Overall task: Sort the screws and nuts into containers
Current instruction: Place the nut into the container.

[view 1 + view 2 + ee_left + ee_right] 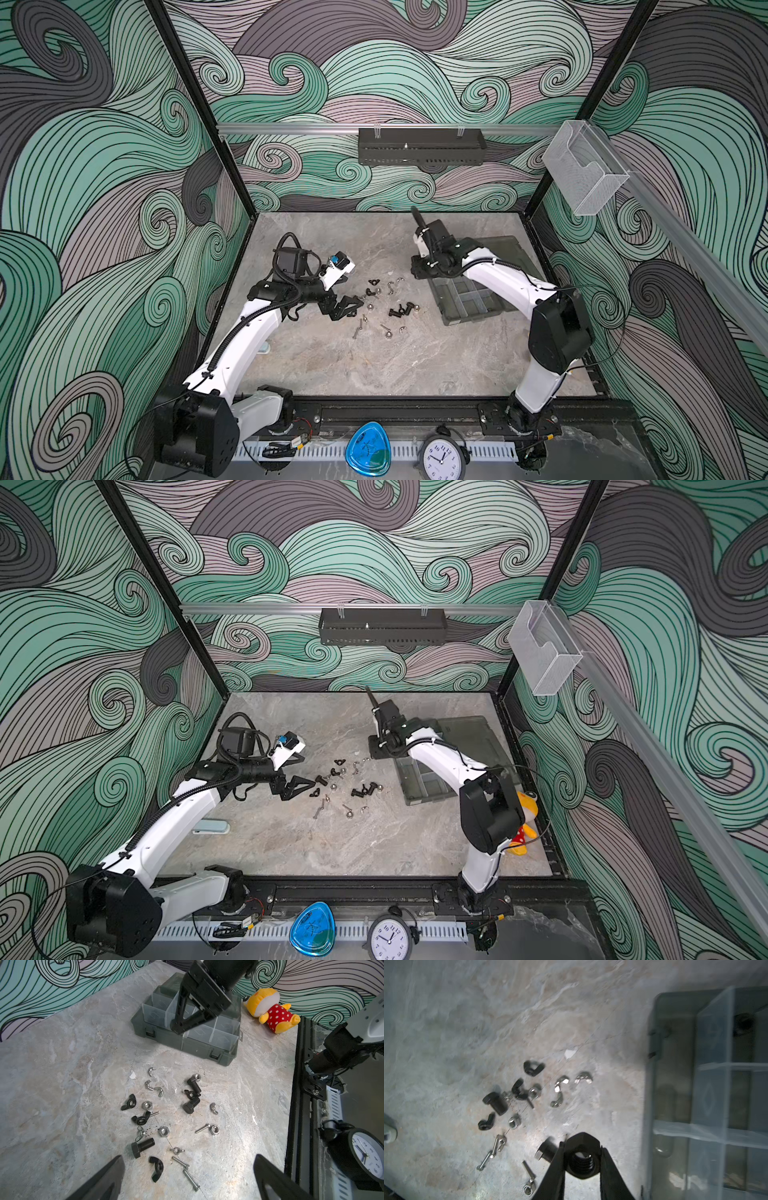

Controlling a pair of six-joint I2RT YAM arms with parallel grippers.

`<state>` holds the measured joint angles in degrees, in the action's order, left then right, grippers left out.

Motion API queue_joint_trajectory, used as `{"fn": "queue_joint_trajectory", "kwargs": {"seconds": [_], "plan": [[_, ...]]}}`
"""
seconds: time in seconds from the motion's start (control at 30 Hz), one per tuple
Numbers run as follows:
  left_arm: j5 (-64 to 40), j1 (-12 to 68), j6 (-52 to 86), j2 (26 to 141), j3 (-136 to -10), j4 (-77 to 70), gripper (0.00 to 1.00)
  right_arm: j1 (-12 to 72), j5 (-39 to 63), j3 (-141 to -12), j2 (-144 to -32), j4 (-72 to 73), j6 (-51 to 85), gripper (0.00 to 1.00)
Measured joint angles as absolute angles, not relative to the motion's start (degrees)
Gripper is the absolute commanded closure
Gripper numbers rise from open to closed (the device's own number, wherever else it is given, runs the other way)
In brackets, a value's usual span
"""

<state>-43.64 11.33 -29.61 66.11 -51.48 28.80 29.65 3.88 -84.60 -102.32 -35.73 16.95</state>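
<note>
Screws (143, 1147): loose on the tabletop (62, 1088), in the scatter between the two arms. There are three short black bolts and a few thin silver ones, all lying flat.
Nuts (128, 1102): mixed into the same scatter. They are black and silver wing nuts plus small silver hex rings (164, 1131), and one ring lies against a silver screw.
Box (187, 1048): on the tabletop just beside the scatter, on the right arm's side, with its lid folded back. Light dividers split it into compartments (224, 1040).
Inside the box: the right wrist view shows a dark piece (743, 1024) in one compartment, possibly a nut. It is too blurred to tell.
Right end effector (581, 1148): clamped on a black hex nut (581, 1164), with a finger on each flat side and the threaded hole facing the wrist camera. It is held above the tabletop, just beside the box and over the scatter's edge. One black bolt is partly hidden behind a finger.
Left end effector (189, 1157): jaws spread wide with nothing gripped. It is raised well above the tabletop at the scatter's edge on the left arm's side. In its wrist view a black wing nut and two silver screws lie on the tabletop between the fingers.
Toy (270, 1009): a yellow plush in a red dotted dress, lying near the box.
Clock (365, 1153): by the front rail, off the tabletop.
</note>
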Motion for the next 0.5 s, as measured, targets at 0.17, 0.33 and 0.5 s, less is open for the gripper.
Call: {"fn": "queue_joint_trajectory", "kwargs": {"seconds": [0.17, 0.33, 0.5], "plan": [[-44.8, 11.3, -27.3, 66.1, -50.6, 24.7, 0.02, 22.3, 3.6, -91.7, -107.1, -35.7, 14.9, 0.73], [-45.7, 11.3, -25.2, 66.1, -49.5, 21.5, 0.01, 17.3, 3.0, -96.8, -113.6, -35.6, 13.5, 0.73], [-45.8, 11.3, -24.6, 66.1, -49.5, 20.3, 0.01, 14.4, 1.8, -99.4, -119.2, -35.7, 12.2, 0.73]]}}
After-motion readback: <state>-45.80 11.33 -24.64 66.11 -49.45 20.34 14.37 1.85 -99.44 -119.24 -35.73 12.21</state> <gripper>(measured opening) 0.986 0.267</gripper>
